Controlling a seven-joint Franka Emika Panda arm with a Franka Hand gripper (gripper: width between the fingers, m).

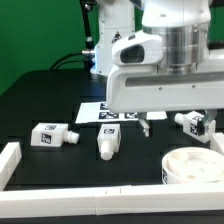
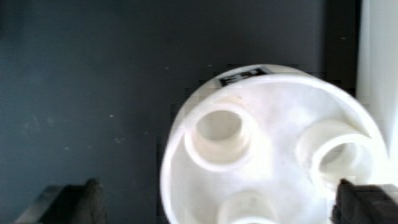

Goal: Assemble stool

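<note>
The round white seat disc (image 1: 192,166) lies on the black table at the exterior view's right, near the front rail. In the wrist view the seat disc (image 2: 267,140) fills the middle, its round sockets facing up and a tag on its rim. My gripper (image 1: 181,133) hovers just above it, open and empty; in the wrist view the gripper (image 2: 217,205) has its dark fingertips (image 2: 68,200) spread wide, one on each side of the disc. Three short white legs lie loose: one (image 1: 48,135) at the left, one (image 1: 108,143) in the middle, one (image 1: 192,122) behind the gripper.
The marker board (image 1: 100,112) lies flat at the table's middle back. White border rails run along the front (image 1: 90,200) and the left (image 1: 10,160). The arm's white base (image 1: 105,40) stands at the back before a green wall.
</note>
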